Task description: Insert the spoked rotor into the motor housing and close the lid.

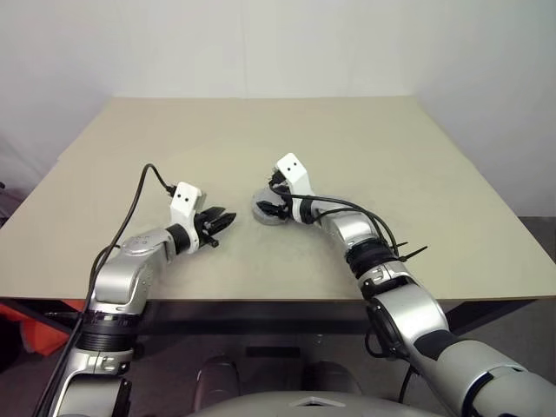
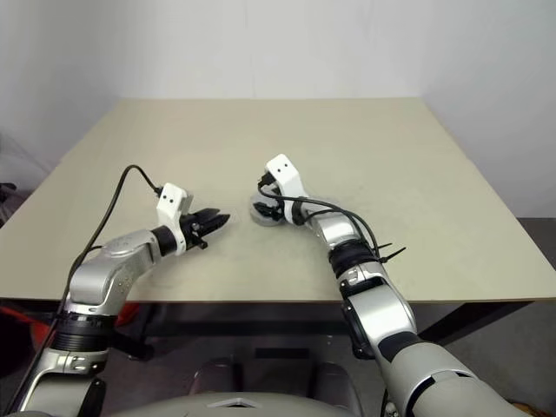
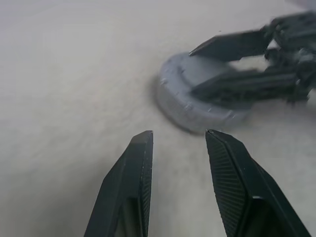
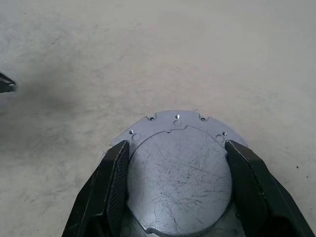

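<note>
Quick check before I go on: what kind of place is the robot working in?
Probably a lab or test room: one plain beige table against a bare white wall, holding just a grey round metal part between the right gripper fingers.

No writing, label, brand, number or sign can be read anywhere in these pictures.
</note>
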You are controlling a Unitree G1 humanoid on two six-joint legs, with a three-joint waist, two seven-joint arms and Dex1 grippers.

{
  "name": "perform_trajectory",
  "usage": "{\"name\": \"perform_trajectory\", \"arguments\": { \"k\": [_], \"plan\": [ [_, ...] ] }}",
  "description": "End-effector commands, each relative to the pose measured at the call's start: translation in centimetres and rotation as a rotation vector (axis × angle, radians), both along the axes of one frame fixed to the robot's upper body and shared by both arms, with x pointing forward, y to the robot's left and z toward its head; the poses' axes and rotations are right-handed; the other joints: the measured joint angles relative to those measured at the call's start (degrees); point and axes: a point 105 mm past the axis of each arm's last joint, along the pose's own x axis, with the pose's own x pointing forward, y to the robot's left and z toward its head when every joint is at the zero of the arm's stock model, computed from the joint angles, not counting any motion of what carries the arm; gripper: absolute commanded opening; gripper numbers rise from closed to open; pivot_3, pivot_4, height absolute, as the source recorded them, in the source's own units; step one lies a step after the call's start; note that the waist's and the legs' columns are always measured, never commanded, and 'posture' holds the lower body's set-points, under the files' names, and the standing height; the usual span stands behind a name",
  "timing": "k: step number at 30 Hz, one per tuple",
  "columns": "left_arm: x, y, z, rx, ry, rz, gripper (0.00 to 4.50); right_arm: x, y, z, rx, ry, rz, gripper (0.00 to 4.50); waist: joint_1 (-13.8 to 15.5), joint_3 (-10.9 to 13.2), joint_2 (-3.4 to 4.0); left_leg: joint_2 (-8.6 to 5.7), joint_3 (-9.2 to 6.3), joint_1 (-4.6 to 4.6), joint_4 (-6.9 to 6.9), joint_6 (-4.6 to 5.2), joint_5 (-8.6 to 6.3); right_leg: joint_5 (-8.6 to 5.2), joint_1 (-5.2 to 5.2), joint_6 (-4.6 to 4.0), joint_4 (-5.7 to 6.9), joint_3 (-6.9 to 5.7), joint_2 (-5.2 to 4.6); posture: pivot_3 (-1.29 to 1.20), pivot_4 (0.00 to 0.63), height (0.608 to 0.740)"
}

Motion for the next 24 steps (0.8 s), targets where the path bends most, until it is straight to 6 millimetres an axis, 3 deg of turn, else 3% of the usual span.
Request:
{"name": "perform_trajectory", "arguments": {
  "k": [1,3,5,6,13,24],
  "plan": [
    [1.6,-0.5,1.0,-0.046,-0.006,0.033,1.39,-0.3,-1.0,-1.8,-0.059,0.060,-0.023,2.96,-0.01,0.00,0.00,0.00,0.00,0.00,0.00,-0.01,0.01,0.00,-0.01,0.00,0.00,0.00,0.00,0.00,0.000,0.740],
    [2.3,-1.2,1.1,-0.093,0.009,0.033,0.90,-0.2,-1.0,-1.7,-0.058,0.056,-0.023,2.96,-0.01,-0.01,0.00,-0.01,0.00,-0.01,0.00,-0.01,0.01,0.00,0.01,0.00,-0.01,0.00,0.00,0.00,0.000,0.740],
    [3.1,-2.0,1.1,-0.137,0.027,0.034,0.13,-0.2,-1.0,-1.5,-0.056,0.051,-0.025,2.96,-0.04,-0.01,0.00,-0.01,0.00,-0.02,0.00,0.00,0.00,0.00,0.01,0.00,-0.05,0.00,0.00,0.00,0.000,0.740],
    [3.3,-2.2,1.1,-0.149,0.033,0.034,0.05,-0.2,-1.0,-1.5,-0.056,0.050,-0.025,2.96,-0.02,-0.01,-0.01,-0.01,0.00,-0.03,0.00,0.00,0.00,0.00,0.00,0.00,-0.05,0.00,0.00,0.00,0.000,0.740],
    [5.0,-4.2,0.9,-0.237,0.107,0.016,0.05,0.0,-1.3,-1.0,-0.049,0.036,-0.040,2.96,0.06,-0.01,-0.01,-0.02,0.00,-0.05,0.00,0.00,0.00,0.00,-0.01,0.00,-0.07,0.00,0.00,0.00,0.000,0.740],
    [6.0,-4.8,-2.2,-0.101,0.240,0.059,0.05,0.5,-1.9,-0.2,-0.032,0.017,-0.076,2.96,0.90,-0.01,-0.01,-0.01,-0.01,-0.02,-0.01,0.00,0.01,-0.01,0.02,0.03,-0.10,0.00,-0.01,0.00,0.000,0.740]
  ]
}}
